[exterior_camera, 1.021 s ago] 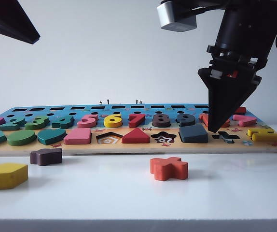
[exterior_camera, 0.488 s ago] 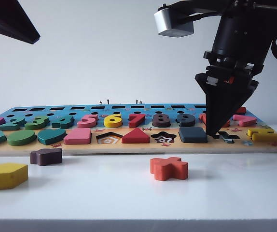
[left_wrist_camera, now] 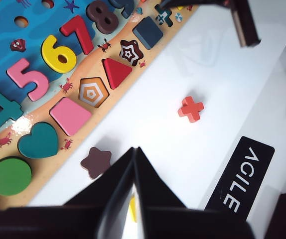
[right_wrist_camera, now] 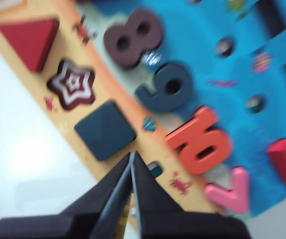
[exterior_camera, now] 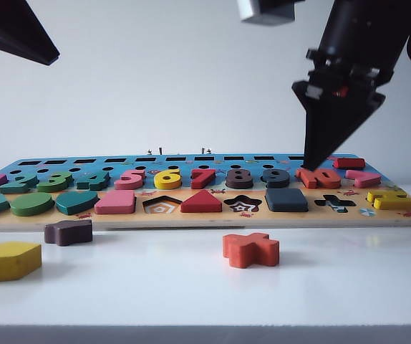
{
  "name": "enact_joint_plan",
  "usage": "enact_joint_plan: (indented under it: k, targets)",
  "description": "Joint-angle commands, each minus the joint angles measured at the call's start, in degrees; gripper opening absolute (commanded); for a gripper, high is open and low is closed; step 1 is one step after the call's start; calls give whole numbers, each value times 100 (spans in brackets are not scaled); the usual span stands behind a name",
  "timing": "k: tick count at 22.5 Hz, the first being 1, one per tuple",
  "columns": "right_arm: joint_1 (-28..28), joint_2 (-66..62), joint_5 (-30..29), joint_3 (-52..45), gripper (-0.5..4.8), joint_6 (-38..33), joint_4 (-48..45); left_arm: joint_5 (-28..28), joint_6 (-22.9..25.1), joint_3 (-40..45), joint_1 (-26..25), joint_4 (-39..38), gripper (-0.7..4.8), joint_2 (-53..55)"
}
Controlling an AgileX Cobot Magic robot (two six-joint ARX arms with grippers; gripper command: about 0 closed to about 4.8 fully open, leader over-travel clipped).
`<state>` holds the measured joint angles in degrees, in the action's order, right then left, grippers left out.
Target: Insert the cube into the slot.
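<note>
The cube [exterior_camera: 286, 199] sits in its slot; job looks done. Right gripper [exterior_camera: 313, 163] hangs above, fingers shut, empty. Left gripper [left_wrist_camera: 134, 152] is shut too, over the surface [exterior_camera: 334, 287].

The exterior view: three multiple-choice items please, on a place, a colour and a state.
1. Where is the cube? A on the table; B seated in the puzzle board; C in a gripper.
2. What colour is the loose cross piece? A orange; B green; C pink.
3. The right gripper, above the board: its jaws are A wide open; B shut, empty; C shut on the cube.
Key: B, it sits in the board; A, orange; B, the jaws meet. The left gripper, over the table, is shut too.
</note>
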<state>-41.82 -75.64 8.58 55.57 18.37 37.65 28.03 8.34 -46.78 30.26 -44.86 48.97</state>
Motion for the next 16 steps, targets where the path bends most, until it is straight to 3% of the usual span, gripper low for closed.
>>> enact_joint_plan:
  k: [1, 6, 11, 16]
  targets:
    - [2, 260, 68, 26, -8, -61, -221, 44, 24, -22, -2, 44, 17, 4]
    - [151, 844, 149, -39, 5, -409, -1150, 44, 24, -22, -2, 46, 17, 4]
    - [581, 1421, 140, -247, 95, -684, -2033, -24, 57, -22, -4, 50, 17, 2]
    - [973, 1919, -153, -739, 105, -837, -2457, -140, 111, -22, -4, 205, 17, 2]
